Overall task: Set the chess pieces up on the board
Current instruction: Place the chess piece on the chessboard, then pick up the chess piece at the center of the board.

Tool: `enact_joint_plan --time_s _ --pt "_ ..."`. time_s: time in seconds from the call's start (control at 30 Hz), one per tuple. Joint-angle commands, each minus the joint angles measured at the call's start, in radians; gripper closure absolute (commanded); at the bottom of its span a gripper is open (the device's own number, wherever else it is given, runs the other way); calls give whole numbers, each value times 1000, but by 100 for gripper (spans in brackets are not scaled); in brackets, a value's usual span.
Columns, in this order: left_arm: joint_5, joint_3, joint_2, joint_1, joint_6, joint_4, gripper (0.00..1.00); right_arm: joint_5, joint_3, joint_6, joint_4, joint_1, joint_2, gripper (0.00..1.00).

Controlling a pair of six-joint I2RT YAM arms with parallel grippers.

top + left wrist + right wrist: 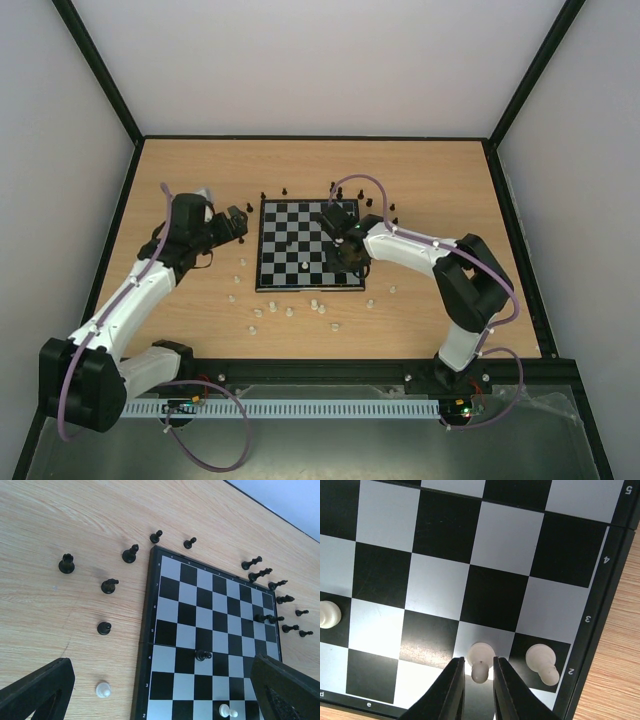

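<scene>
Right gripper (479,664) is positioned over the board (285,228), toward its 4 o'clock corner.
Only in the right wrist view is a white pawn (481,653) seen between its nearly closed fingers; contact cannot be told. Left gripper (240,222) is held wide open, empty, at 9 o'clock.

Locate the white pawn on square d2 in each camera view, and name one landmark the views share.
Top external: d2 pawn on the board, near half, just left of centre.
Left wrist: d2 pawn at the bottom edge, right of centre.
Right wrist: d2 pawn cut by the left edge, left of the right gripper shut on the g2 pawn.
Shared landmark: the board, in all three views.
</scene>
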Motion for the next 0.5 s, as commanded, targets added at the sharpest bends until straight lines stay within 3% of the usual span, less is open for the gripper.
enact_joint_plan --time_s 0.0,0.1,0.47 --pt "-14 -7 19 -11 -11 1 0 -10 2 -9 -32 8 1 82" --pt "-33 -9 40 -33 -19 -4 1 -10 5 -12 -33 8 -31 71" --pt "-187 -21 152 -171 -81 -59 4 -10 -7 -38 -38 8 -189 66"
